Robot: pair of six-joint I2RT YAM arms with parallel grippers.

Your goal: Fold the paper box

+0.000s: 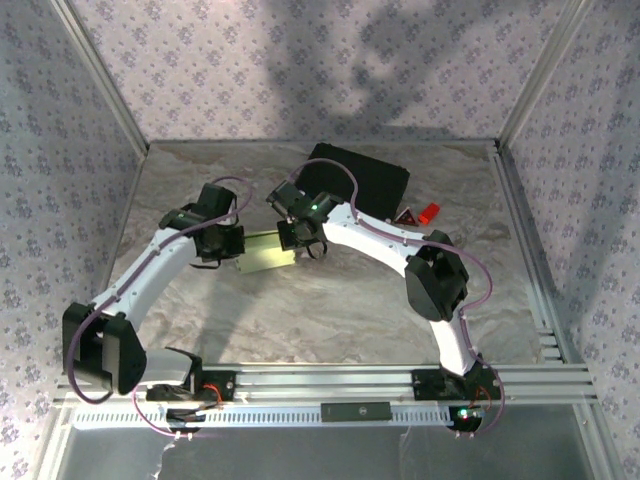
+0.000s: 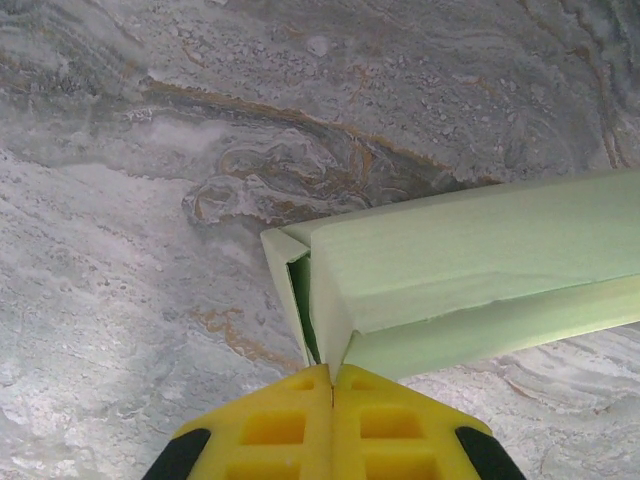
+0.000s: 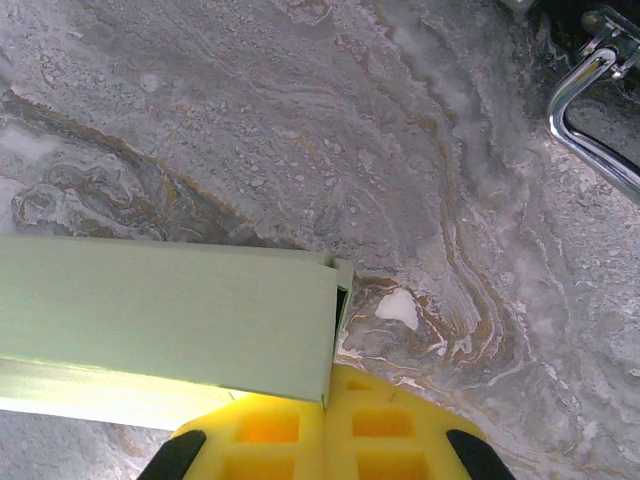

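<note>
You've got the pale green thin-card paper box [image 1: 266,250] folded into a long, shallow block, open-ended, mid-way across the grey marbled tabletop [image 1: 330,310]. Your left gripper [image 2: 331,372] and right gripper [image 3: 328,403] each pinch an end edge, yellow fingers pressed together.

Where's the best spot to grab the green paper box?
Pinch the thin end flap of the pale green card box, coming from a short end. That edge is thin enough for jaws; the long faces are wide and flat.
</note>
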